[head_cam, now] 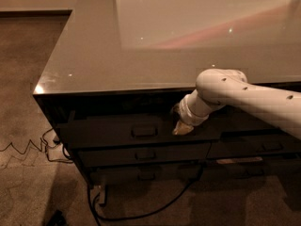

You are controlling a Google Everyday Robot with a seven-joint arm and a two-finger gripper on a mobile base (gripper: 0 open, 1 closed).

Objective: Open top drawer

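Top drawer (103,133) sat just under the bench (94,55) top, its dark front looking a little forward of the lower drawer (108,157) beneath; dark gap above the front, inside not visible; judged partly open at most, most of the pull left to do. Hand (182,128) was at the upper edge of the drawer front, just right of the small loop handle (144,131), not on the handle; the hand was spread; whether it touched the front could not be told. White arm (254,102) came in from the right, low under the bench lip; tight room there, the wrist close to the bench edge. Open floor (28,187) in front of the drawers gave room to pull outward; cable (141,214) trailed on the floor below, near the bench base, well under the drawer's path; bench corner on the left was well apart from the hand.
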